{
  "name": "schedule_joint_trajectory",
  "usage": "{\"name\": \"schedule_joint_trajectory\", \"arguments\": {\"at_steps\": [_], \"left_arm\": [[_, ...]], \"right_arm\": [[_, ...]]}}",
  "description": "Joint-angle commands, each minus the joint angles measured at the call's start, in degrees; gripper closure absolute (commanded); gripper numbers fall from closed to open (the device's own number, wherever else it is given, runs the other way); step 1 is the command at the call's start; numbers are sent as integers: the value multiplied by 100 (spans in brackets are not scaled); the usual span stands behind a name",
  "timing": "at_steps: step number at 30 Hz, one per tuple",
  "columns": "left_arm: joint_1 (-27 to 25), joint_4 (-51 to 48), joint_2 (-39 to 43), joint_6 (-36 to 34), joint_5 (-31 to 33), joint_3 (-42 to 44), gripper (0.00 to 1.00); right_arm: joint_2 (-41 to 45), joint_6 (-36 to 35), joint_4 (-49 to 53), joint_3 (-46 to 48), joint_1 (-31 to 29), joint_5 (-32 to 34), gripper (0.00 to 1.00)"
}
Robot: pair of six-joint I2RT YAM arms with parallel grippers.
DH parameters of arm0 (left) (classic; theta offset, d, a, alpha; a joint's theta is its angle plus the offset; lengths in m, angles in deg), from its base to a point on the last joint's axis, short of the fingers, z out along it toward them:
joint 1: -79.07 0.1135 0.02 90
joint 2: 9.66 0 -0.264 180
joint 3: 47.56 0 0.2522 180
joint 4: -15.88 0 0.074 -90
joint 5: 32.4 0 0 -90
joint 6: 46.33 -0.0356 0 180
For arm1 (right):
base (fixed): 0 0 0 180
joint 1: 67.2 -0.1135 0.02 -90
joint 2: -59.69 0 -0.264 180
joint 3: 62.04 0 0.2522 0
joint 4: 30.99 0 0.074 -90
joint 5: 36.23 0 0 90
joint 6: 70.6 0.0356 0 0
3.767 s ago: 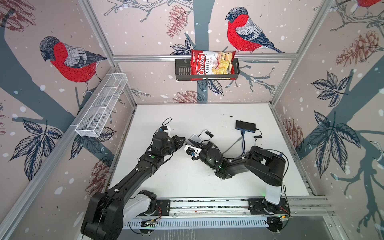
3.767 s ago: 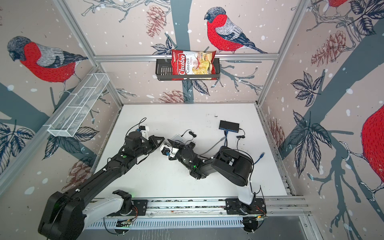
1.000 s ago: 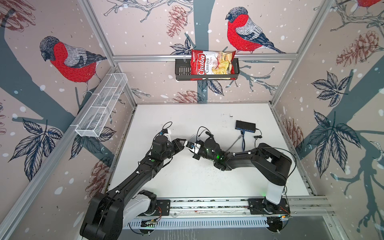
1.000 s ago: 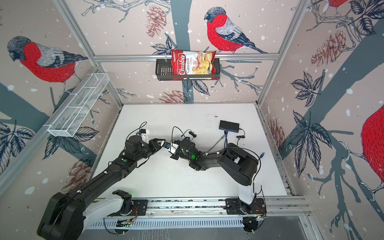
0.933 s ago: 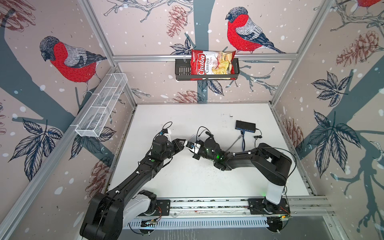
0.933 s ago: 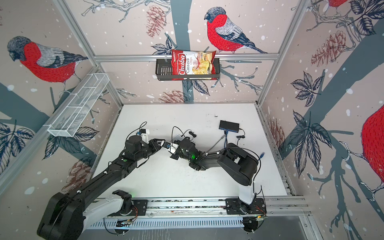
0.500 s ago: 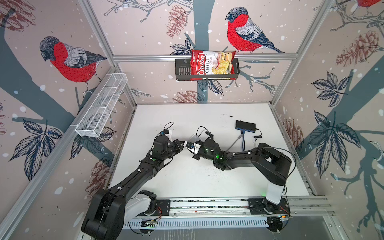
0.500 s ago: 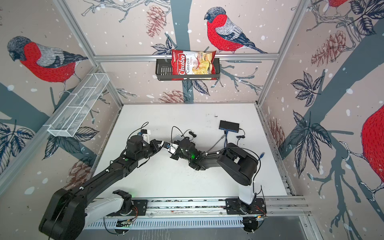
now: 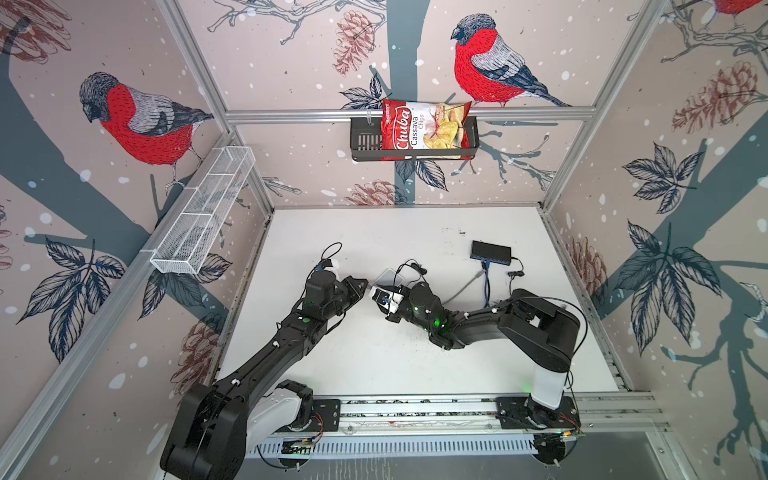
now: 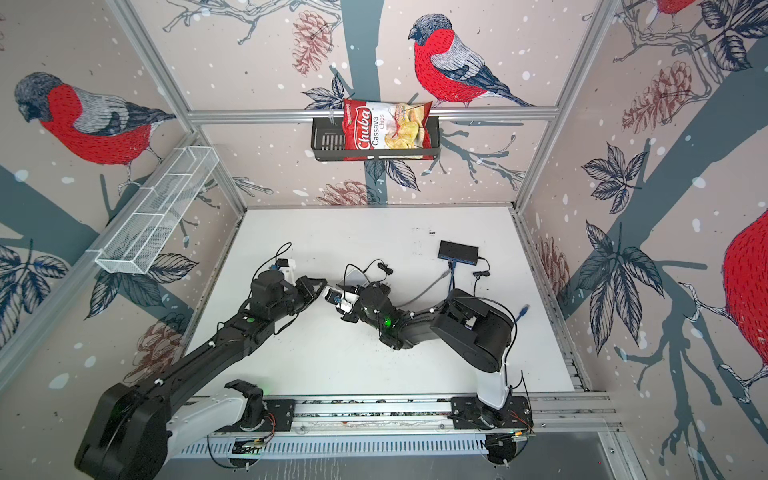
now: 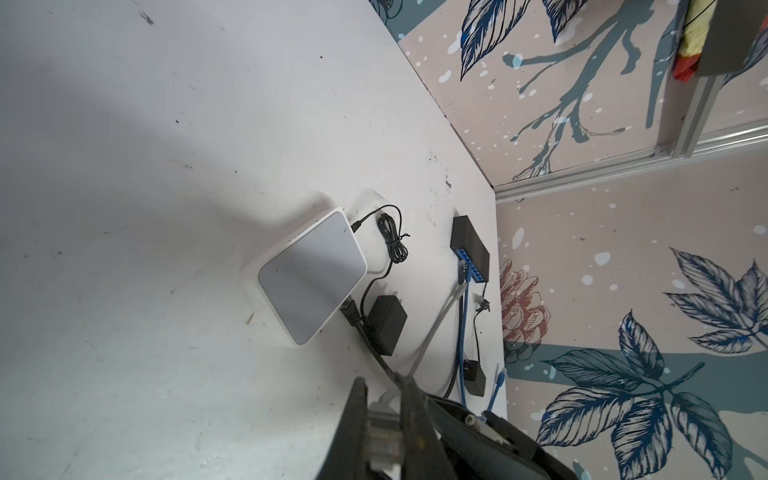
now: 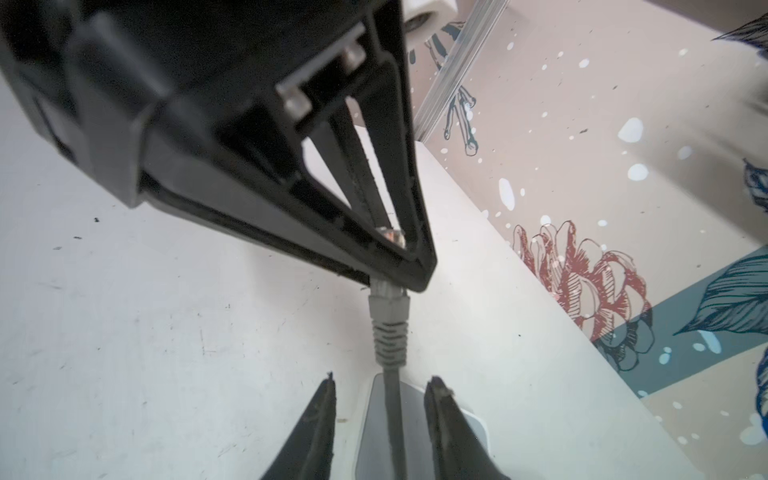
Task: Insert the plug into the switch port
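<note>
Grey network plug [image 12: 388,316] has changed owners: the left claw [image 12: 397,276] has snapped shut on its tip, while the right claw [image 12: 380,386] spreads apart around the cable [image 12: 392,415], letting go. The handover looks done above the middle of the worktop [image 9: 374,232]. The black switch [image 9: 490,251] waits far right. Both arms reach low, tip to tip.

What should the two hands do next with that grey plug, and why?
Probably the right hand should take hold again. Its jaws stand open, clear of the grey cable, while the left hand is clamped on the grey plug, so the left alone carries it.
</note>
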Motion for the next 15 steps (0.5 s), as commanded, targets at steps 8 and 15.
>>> {"name": "schedule_joint_trajectory", "arguments": {"at_steps": [8, 15], "left_arm": [[-5, 545, 207, 947, 69, 306, 100], [-5, 762, 211, 1179, -15, 430, 100]], "right_arm": [[-212, -758, -1058, -28, -172, 517, 62], [-298, -982, -1154, -51, -217, 441, 65]]}}
